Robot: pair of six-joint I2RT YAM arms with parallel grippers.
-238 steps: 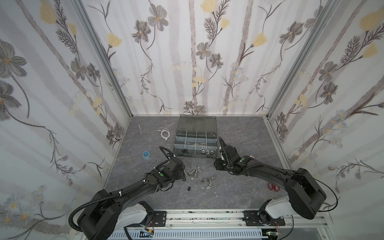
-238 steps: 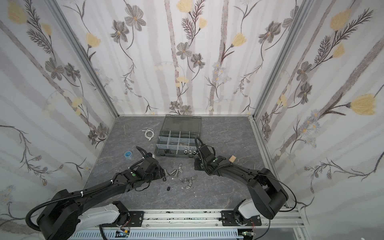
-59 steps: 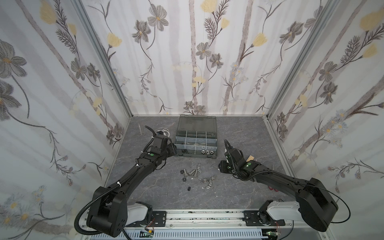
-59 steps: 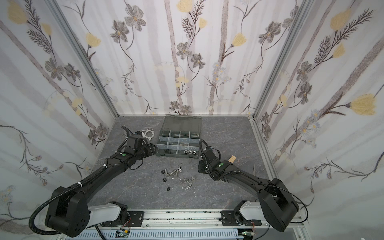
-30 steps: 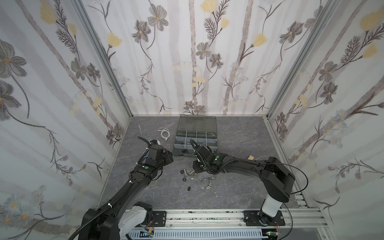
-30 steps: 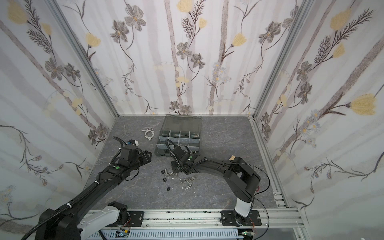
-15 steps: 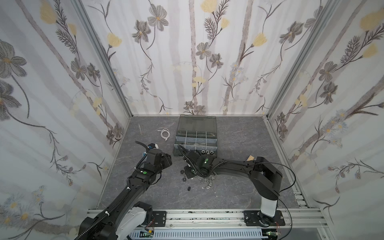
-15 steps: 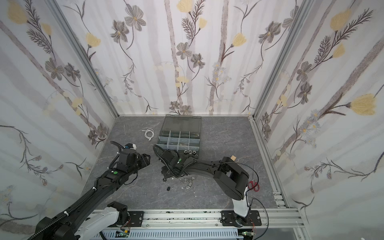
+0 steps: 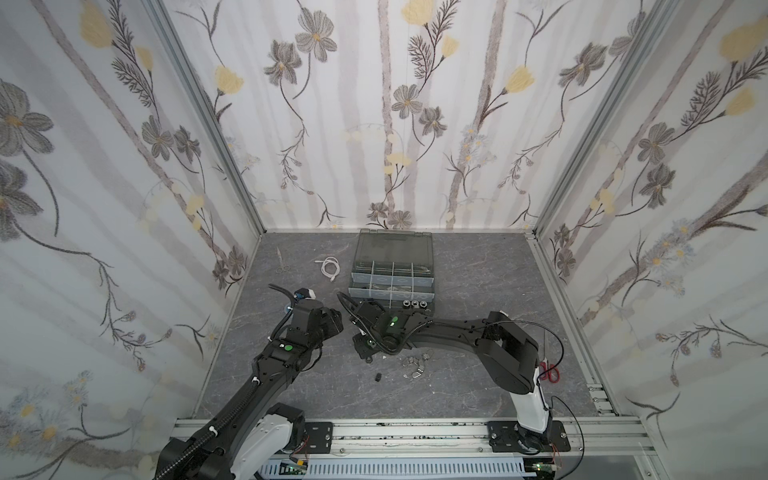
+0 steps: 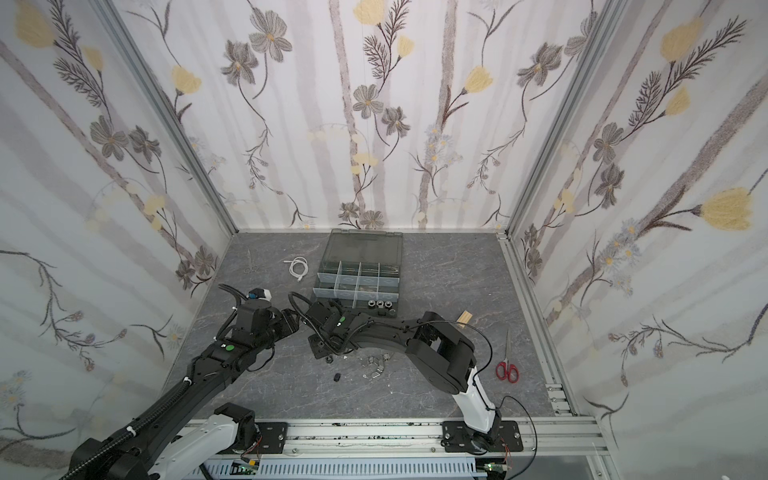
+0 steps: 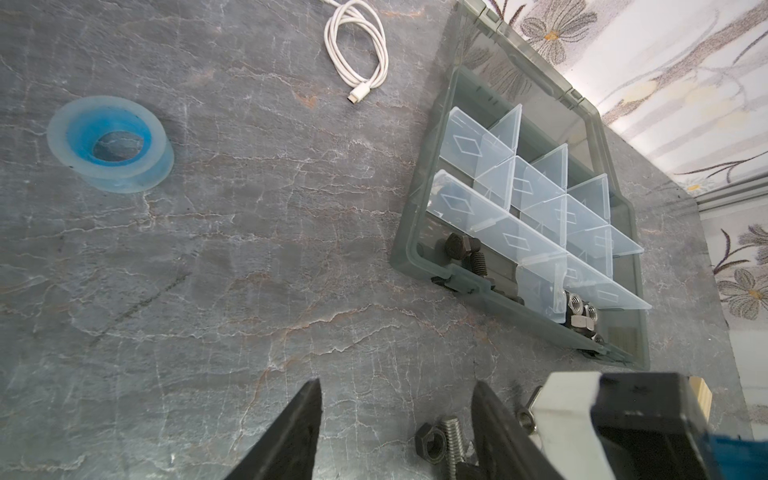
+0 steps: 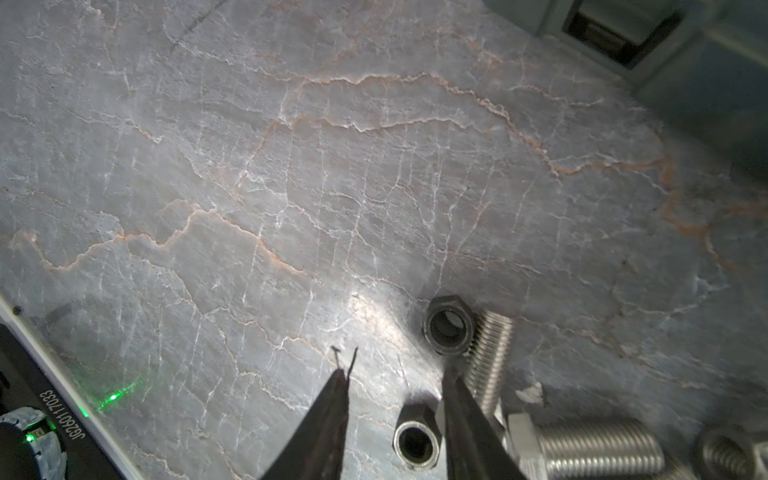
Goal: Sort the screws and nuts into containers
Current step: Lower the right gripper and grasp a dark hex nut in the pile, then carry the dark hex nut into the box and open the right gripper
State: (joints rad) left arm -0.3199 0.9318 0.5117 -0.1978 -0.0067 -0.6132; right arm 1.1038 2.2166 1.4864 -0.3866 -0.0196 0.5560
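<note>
Silver nuts, three, in one container

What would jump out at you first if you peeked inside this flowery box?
The black left gripper and right gripper are close together in the middle of the grey table, both with jaws apart. Right by the right one lie loose nuts and screws. Behind them sits the organizer case, lid open, near the flowery back wall.
</note>
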